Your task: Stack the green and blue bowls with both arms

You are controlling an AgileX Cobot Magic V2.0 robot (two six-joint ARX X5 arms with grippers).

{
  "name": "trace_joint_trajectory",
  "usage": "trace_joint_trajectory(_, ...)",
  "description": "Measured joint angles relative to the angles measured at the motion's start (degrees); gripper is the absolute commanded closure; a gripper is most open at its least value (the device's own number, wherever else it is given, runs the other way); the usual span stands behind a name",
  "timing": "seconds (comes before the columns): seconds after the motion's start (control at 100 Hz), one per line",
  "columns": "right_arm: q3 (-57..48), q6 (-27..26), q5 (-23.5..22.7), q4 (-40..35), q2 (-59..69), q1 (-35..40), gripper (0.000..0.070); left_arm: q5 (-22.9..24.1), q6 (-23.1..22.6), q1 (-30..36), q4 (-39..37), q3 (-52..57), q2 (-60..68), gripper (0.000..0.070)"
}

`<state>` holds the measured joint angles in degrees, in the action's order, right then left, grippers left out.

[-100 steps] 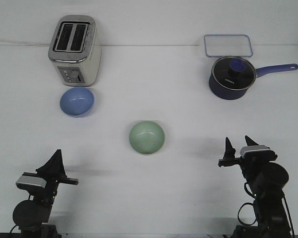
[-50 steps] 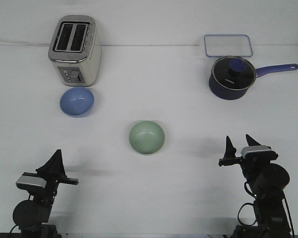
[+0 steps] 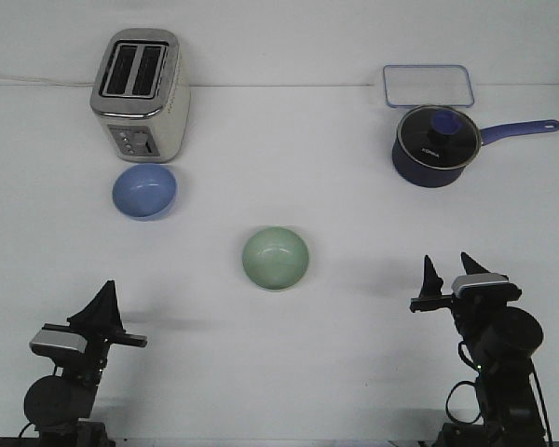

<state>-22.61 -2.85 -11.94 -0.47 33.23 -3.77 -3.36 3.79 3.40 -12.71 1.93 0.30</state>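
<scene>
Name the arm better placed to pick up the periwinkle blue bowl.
Left. The small round periwinkle blue bowl sits on the left side, ahead of the left tool; the right tool is far across, beyond the green bowl.

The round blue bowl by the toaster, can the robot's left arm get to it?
Probably yes. The periwinkle blue round bowl sits straight ahead of the left gripper, with only bare white table between them. The silver toaster stands just behind the bowl, not in the way. Whether the arm stretches that far is unclear.
</scene>
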Motion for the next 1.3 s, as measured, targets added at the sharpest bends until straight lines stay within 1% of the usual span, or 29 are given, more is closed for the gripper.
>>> trace_joint_trajectory(0.25, 0.0, 0.0, 0.0, 0.0, 0.0, 0.0, 0.0242, 0.0, 0.3, 0.0, 0.8, 0.1, 0.0, 0.069)
trace_joint_trajectory(0.37, 0.0, 0.0, 0.0, 0.0, 0.0, 0.0, 0.0242, 0.0, 1.3, 0.0, 5.9, 3.1, 0.4, 0.069)
trace_joint_trajectory(0.56, 0.0, 0.0, 0.0, 0.0, 0.0, 0.0, 0.0242, 0.0, 1.7, 0.0, 16.3, 14.5, 5.8, 0.069)
trace_joint_trajectory(0.75, 0.0, 0.0, 0.0, 0.0, 0.0, 0.0, 0.0242, 0.0, 2.8, 0.0, 27.1, 27.2, 17.6, 0.069)
trace_joint_trajectory(1.07, 0.0, 0.0, 0.0, 0.0, 0.0, 0.0, 0.0242, 0.0, 3.2, 0.0, 48.4, 52.3, 43.3, 0.069)
trace_joint_trajectory(1.22, 0.0, 0.0, 0.0, 0.0, 0.0, 0.0, 0.0242, 0.0, 3.2, 0.0, 56.5, 58.7, 53.6, 0.069)
trace_joint_trajectory(1.3, 0.0, 0.0, 0.0, 0.0, 0.0, 0.0, 0.0242, 0.0, 3.2, 0.0, 58.0, 59.8, 57.1, 0.069)
